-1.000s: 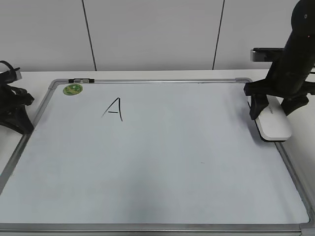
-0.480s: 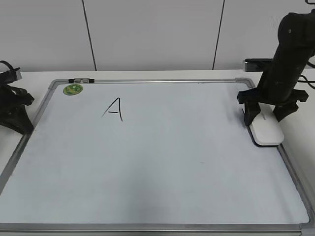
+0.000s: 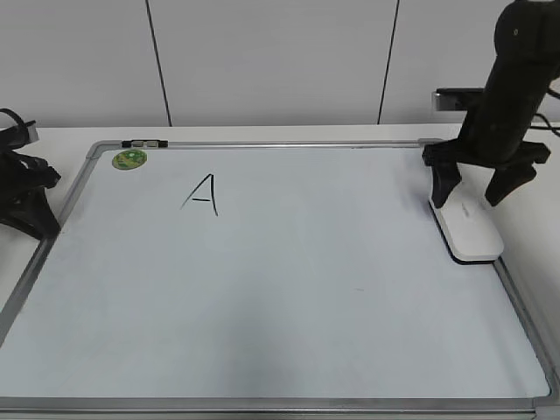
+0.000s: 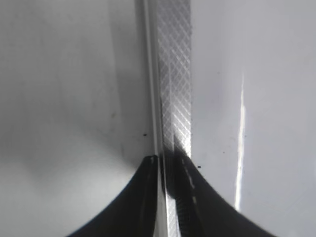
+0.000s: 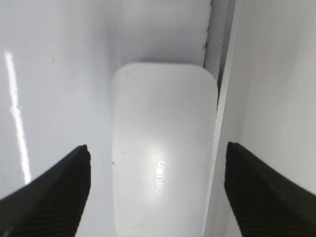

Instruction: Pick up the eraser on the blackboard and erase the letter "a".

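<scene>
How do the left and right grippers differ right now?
The right gripper hangs over the eraser at the board's right edge; the left gripper sits low at the board's left edge, with no object under it.
The right gripper's fingers are spread wide, one on each side of the eraser without touching it; the left gripper's fingers are nearly together, straddling the frame.
Both are black and hold nothing.

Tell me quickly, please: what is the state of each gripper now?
Left gripper: closed, holding nothing, over the blackboard frame.
Right gripper: open, fingers on both sides of the eraser, not gripping it.
</scene>
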Motion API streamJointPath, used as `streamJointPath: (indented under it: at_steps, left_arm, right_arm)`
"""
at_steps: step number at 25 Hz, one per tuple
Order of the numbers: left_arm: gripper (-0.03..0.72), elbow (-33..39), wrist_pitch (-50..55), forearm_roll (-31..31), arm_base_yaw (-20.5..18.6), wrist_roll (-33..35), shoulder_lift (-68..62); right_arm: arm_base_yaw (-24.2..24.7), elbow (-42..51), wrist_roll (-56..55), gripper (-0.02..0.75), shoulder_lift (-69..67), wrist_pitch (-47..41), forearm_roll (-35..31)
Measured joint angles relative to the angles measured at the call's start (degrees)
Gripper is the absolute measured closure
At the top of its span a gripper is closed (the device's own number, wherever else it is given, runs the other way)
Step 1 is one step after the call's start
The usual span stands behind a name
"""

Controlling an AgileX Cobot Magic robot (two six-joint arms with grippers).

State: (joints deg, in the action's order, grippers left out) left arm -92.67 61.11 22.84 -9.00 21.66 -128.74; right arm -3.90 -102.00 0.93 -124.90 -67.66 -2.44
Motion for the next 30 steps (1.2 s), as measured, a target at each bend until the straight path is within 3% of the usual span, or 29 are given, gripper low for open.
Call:
streamJointPath:
  at_steps: [4,9,11,15,22,30]
  left_arm:
    - [0.491,-1.6,0.6,-0.8,0.0,0.0,-0.5]
    - [0.245,-8.5,4.1,-1.1,0.0,-1.4,-0.8]
    - [0.192,-12.0,6.6,-1.4,0.0,-2.0,-0.8]
    - [0.161,-17.0,7.7,-2.1,0.0,-6.1,-0.3]
    - [0.157,-17.1,8.9,-8.3,2.6,-7.8,9.7]
    - [0.156,-14.7,9.3,-9.2,6.4,-9.7,25.1]
  right_arm:
    - [0.0,-8.3,0.3,0.112,0.0,-1.9,0.0]
    - [0.0,-14.0,1.3,0.132,0.6,-2.2,0.0]
    - [0.0,-14.1,1.6,0.138,1.7,-2.4,0.0]
    - [0.0,-14.2,2.4,0.142,4.8,-2.9,-0.1]
    - [0.0,-9.7,3.2,0.146,15.7,-3.3,-0.3]
    - [0.0,-1.3,3.3,0.146,29.5,-3.8,-0.3]
